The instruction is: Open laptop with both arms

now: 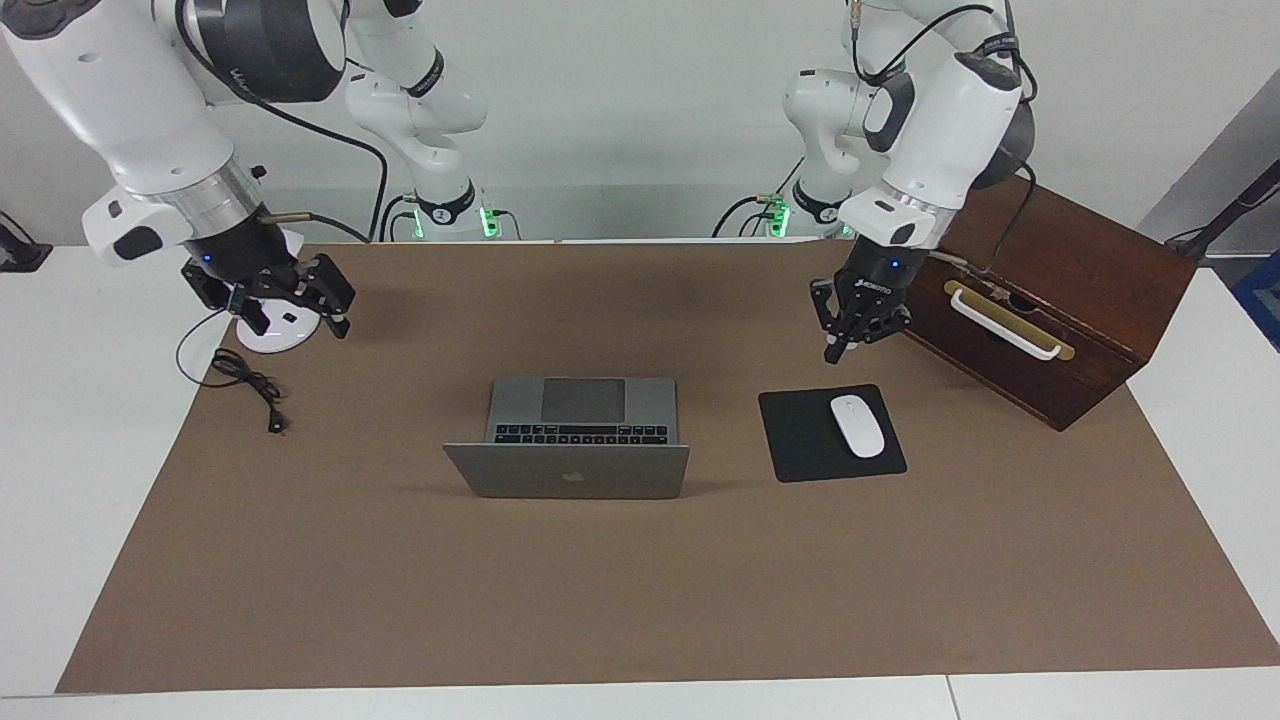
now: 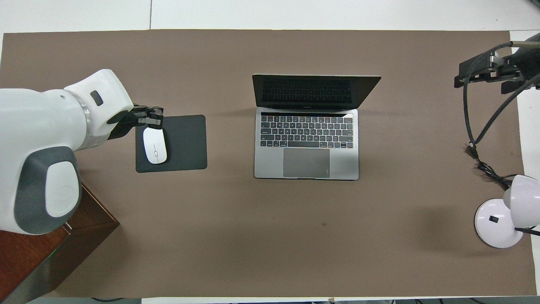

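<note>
The laptop (image 1: 570,440) stands open at the middle of the brown mat (image 1: 640,580) on the counter, keyboard toward the robots. The left hand (image 1: 838,345), fingertips together and empty, hangs toward the left arm's end from the laptop, over the mat near the mouse pad (image 1: 830,433). The right hand (image 1: 290,320), spread open, hangs toward the right arm's end from the laptop, over the mat.

Most of the wooden box (image 2: 50,249) is covered by the left arm and cut off at the overhead view's edge. The desk lamp (image 2: 504,215) is cropped there too. In the facing view the lamp's base is partly masked by the right tool (image 1: 290,305).
</note>
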You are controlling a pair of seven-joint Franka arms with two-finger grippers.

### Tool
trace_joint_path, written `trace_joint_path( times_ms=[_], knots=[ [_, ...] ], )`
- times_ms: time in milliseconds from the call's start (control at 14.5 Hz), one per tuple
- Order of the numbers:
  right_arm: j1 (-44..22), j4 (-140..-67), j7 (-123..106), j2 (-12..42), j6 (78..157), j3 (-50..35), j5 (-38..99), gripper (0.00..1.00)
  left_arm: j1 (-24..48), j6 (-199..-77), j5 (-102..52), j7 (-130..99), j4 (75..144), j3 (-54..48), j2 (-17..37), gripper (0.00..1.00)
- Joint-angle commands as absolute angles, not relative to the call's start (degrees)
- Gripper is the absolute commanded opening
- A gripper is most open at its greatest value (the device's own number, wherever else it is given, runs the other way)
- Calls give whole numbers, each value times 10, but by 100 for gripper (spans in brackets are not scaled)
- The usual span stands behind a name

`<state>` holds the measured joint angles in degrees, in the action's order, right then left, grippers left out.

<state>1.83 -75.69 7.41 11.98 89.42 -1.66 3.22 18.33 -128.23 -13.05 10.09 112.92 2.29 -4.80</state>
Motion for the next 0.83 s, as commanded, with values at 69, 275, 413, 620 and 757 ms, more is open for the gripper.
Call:
trace_joint_path(
  times_ms=[69,275,413,620,757],
  knots=[
    [18,-896,85,41,942,-21,19,100,139,-1225,-120,160,1122,19,-68,0],
    [12,-992,88,-21,983,-22,19,100,106,-1191,-119,206,1122,19,-88,0],
    [12,-1021,88,-40,987,-23,19,100,91,-1173,-118,222,1122,19,-98,0],
    [13,-1067,85,-83,993,-23,19,100,77,-1130,-75,228,1099,18,-106,0],
    [15,-1070,83,-88,991,-23,19,100,74,-1105,-54,228,1084,19,-106,0]
  ],
)
